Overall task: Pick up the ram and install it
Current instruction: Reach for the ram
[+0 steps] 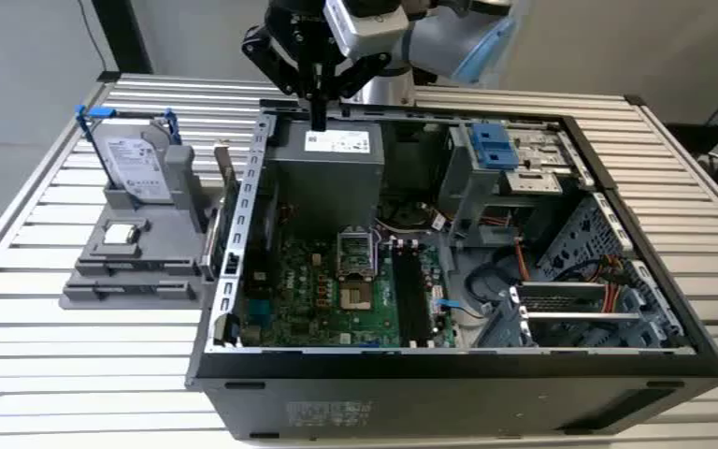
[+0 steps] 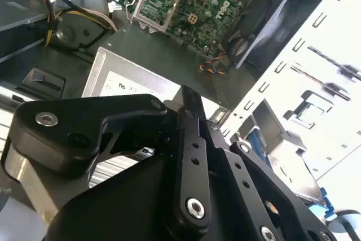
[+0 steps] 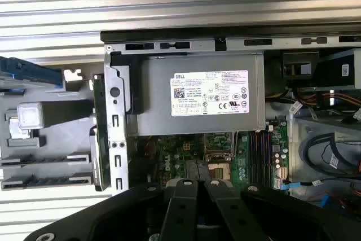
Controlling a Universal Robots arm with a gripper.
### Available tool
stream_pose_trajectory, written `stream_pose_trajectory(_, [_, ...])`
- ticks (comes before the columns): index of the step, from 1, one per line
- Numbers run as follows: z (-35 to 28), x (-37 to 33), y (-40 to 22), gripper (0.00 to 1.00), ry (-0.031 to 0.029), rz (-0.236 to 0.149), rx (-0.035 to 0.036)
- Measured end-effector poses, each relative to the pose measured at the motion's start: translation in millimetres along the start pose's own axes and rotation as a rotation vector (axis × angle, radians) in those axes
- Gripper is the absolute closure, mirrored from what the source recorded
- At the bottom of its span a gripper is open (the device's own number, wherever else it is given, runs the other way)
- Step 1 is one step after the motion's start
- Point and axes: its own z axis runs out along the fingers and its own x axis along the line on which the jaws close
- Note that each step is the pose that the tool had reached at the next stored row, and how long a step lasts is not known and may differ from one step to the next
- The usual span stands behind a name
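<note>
The jaws were pressed together with nothing between them, and the gripper [image 1: 319, 114] hung point-down above the grey power supply [image 1: 328, 173] at the far end of the open computer case [image 1: 459, 360]. In the first wrist view the same closed gripper [image 3: 197, 180] looked down on the power supply's white label and the motherboard [image 3: 180, 159] beyond it. Judged from this, the task was barely begun: the ram [image 1: 223, 164] had not been picked up and stood on edge in the grey holder [image 1: 135, 271] just outside the case wall, seen in the first wrist view as a thin dark-green strip [image 3: 100, 134] beside that wall. The black memory slots [image 1: 411, 295] on the motherboard looked vacant, so both the pick and the install were left to do. The holder also carried the hard drive [image 1: 135, 159], upright in its blue frame, and the small silver processor chip [image 1: 119, 234] lower down. The case held the power supply, the motherboard with its processor socket [image 1: 354, 257], bundled cables and a drive cage with blue clips [image 1: 494, 145]. Case and holder both rested on a slatted white table [image 1: 60, 355].
</note>
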Motion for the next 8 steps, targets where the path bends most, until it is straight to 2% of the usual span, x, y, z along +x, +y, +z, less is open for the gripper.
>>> stream_pose_trajectory(8, [0.0,0.0,0.0,1.0,0.0,0.0,0.0])
